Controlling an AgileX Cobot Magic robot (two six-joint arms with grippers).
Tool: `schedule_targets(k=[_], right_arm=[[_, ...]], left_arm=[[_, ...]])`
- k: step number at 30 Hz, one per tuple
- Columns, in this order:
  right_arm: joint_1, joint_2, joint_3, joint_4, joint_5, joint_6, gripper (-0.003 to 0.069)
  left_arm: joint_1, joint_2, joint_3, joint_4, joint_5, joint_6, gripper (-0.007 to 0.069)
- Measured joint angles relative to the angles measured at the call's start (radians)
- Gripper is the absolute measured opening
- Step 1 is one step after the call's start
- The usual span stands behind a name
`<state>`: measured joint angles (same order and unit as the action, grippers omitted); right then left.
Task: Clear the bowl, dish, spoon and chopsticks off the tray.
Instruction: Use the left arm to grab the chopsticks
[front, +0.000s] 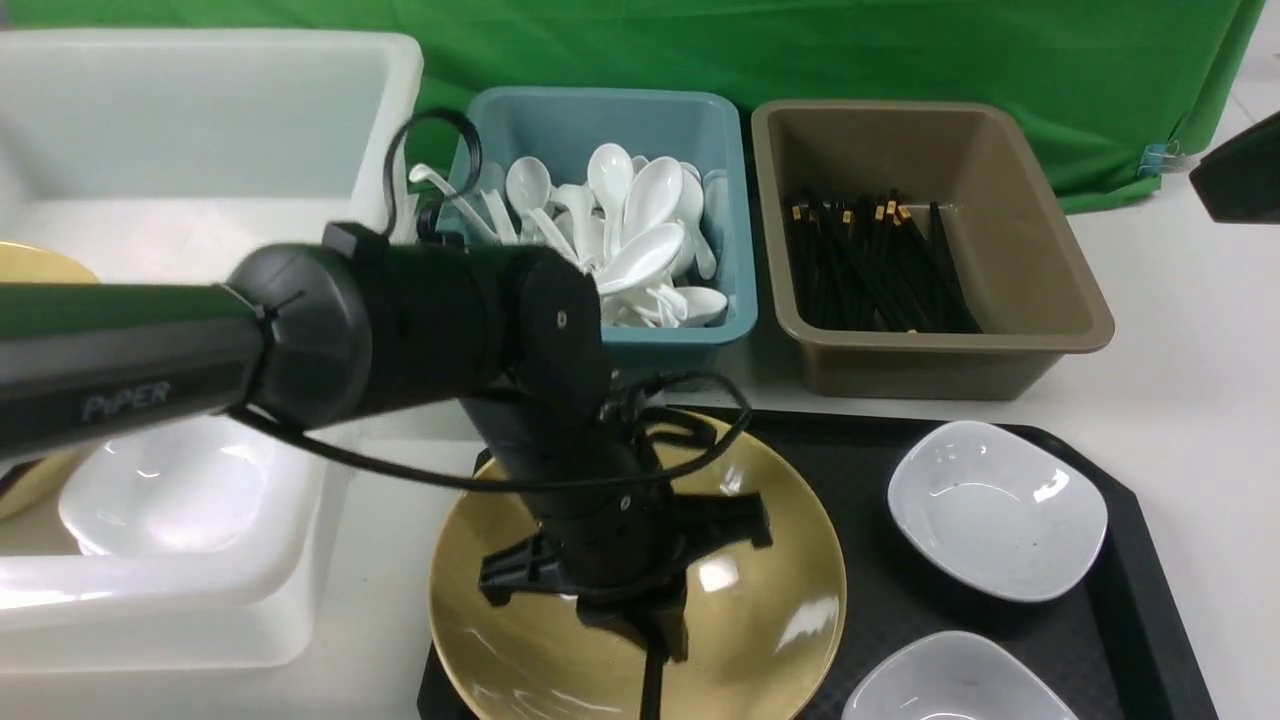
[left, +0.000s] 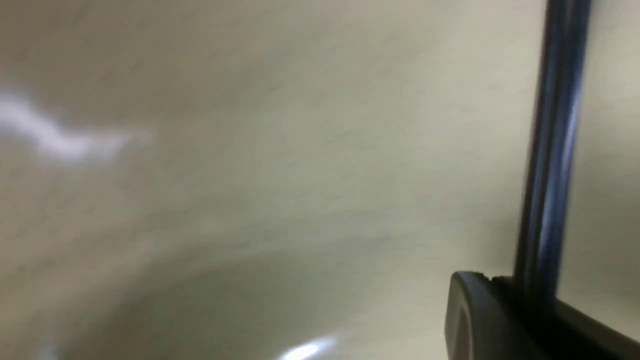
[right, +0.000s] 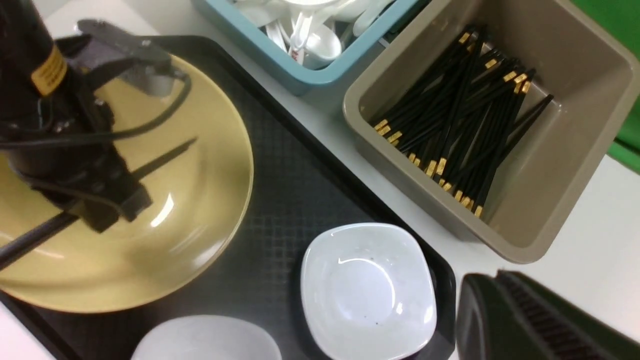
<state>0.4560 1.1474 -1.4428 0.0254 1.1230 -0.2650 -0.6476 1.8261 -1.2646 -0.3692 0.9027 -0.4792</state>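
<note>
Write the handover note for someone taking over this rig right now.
Left gripper: shut on the chopsticks, over the bowl.
Right gripper: shut, holding nothing, beyond the tray's right side.
Where: bowl and two white dishes on the tray. Spoons in the blue tub, more chopsticks in the brown tub.
Done: chopsticks gripped; no spoon shows on the visible part of the tray.
Left: put the chopsticks away, probably in the brown tub; then clear bowl and dishes, likely into the white tub.
</note>
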Motion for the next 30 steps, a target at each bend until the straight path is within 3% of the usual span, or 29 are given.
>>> schedule_targets(k=[11,30], right_arm=[[0.000,0.000,0.000,0.000,0.000,0.000,0.0010],[0.000,0.000,0.000,0.004,-0.005,-0.002,0.0010]], left_arm=[[0.000,-0.004,-0.187,0.054,0.055,0.031,-0.0004],[0.000,0.055,-0.197,0.219,0.074,0.057,-0.0004]])
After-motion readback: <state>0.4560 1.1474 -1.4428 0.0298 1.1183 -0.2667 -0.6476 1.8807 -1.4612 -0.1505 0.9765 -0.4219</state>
